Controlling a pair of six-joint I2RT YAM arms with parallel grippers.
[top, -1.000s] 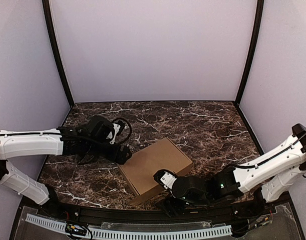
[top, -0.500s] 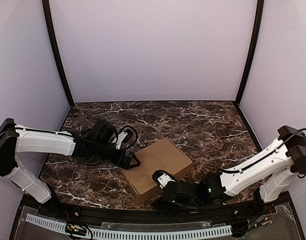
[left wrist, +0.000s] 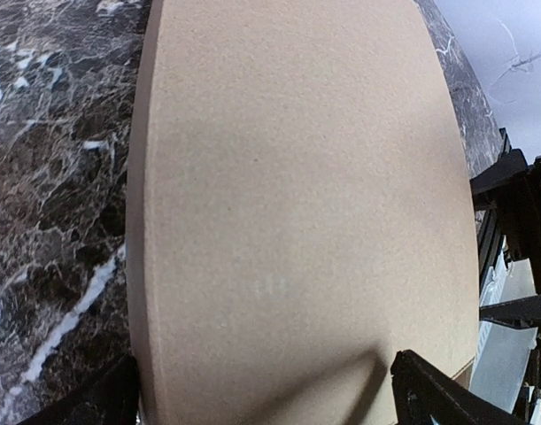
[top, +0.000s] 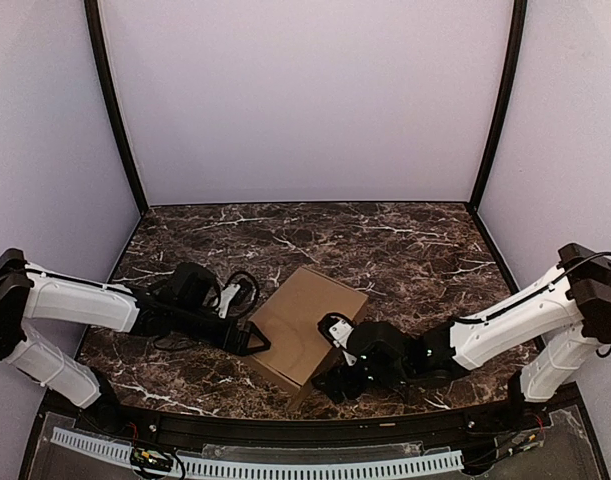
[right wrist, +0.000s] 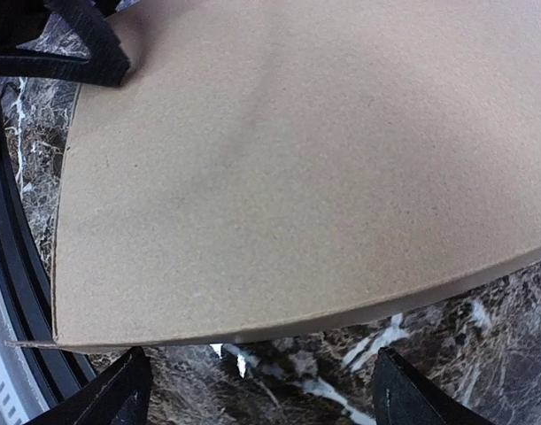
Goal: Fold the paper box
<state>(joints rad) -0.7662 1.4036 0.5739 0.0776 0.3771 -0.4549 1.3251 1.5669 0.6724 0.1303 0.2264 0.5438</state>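
Brown paper box (top: 310, 320), folded shut, sits on marbled table (top: 415, 240).

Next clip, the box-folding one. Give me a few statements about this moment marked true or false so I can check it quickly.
1. The cardboard box is folded up with its lid closed. True.
2. It lies on a plain white table. False: the table is dark with a marble pattern.
3. The left gripper is clamped shut. False: its fingers stand wide apart at the box's left edge.
4. The right gripper is open, at the box's near right edge. True.
5. A second box stands at the back of the table. False: only one box is in view.
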